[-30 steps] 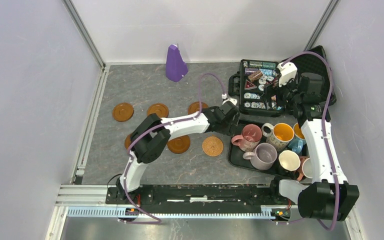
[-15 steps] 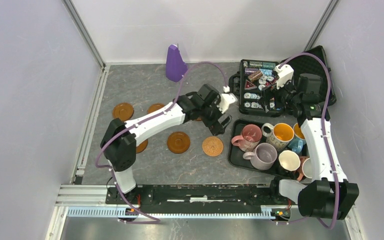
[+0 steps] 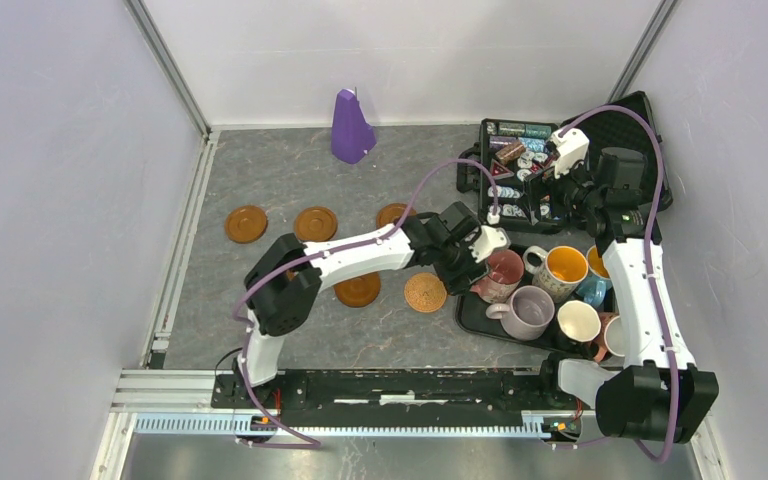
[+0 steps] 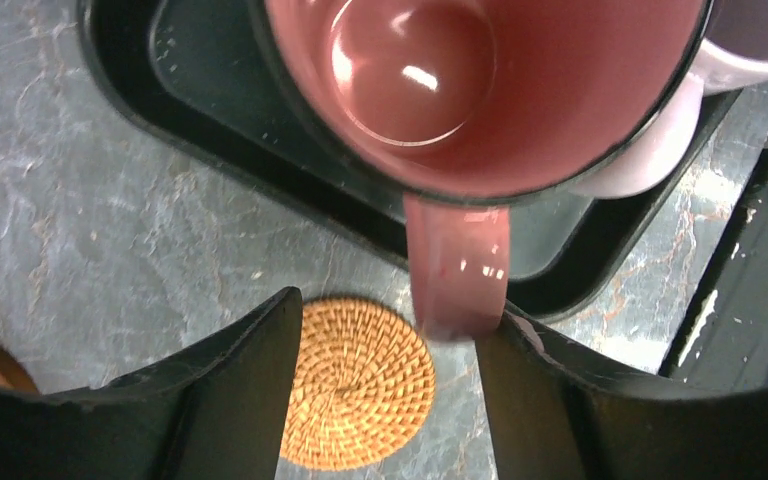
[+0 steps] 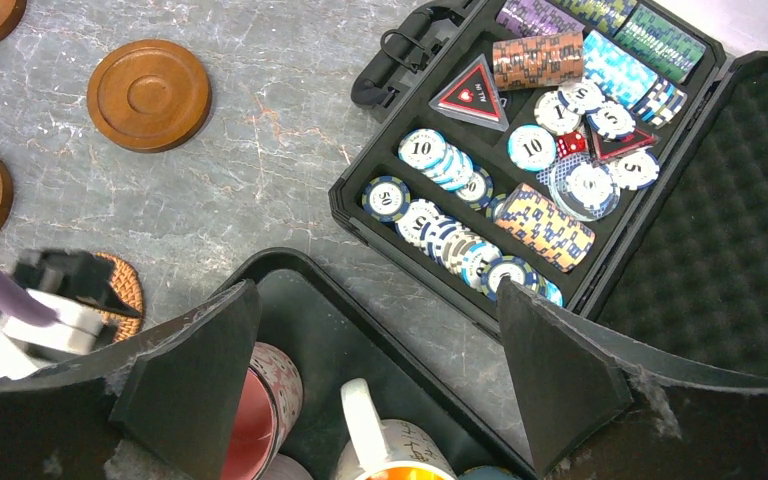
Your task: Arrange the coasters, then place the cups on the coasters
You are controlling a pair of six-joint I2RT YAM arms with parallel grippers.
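Note:
The pink cup (image 3: 506, 268) stands at the far-left of the black tray (image 3: 468, 312), beside the white cup with orange inside (image 3: 566, 266) and the lilac cup (image 3: 530, 310). My left gripper (image 3: 472, 272) is open astride the pink cup's handle (image 4: 457, 268). The handle touches the right finger (image 4: 520, 390), and the left finger stands apart from it. Under the gripper (image 4: 392, 320) lies the patterned orange-brown coaster (image 4: 360, 385). Dark brown coasters (image 3: 246, 223) (image 3: 315, 222) (image 3: 358, 290) lie on the table. My right gripper (image 5: 378, 295) hangs open and empty over the chip case.
An open black case of poker chips (image 5: 520, 170) sits just behind the tray. A purple cone-shaped object (image 3: 351, 127) stands at the back. More cups (image 3: 578, 322) crowd the tray's right side. White walls close in the table on three sides.
My left arm has swung from near the chip case to the pink cup, and its jaws have narrowed around the handle. The right arm has barely moved.

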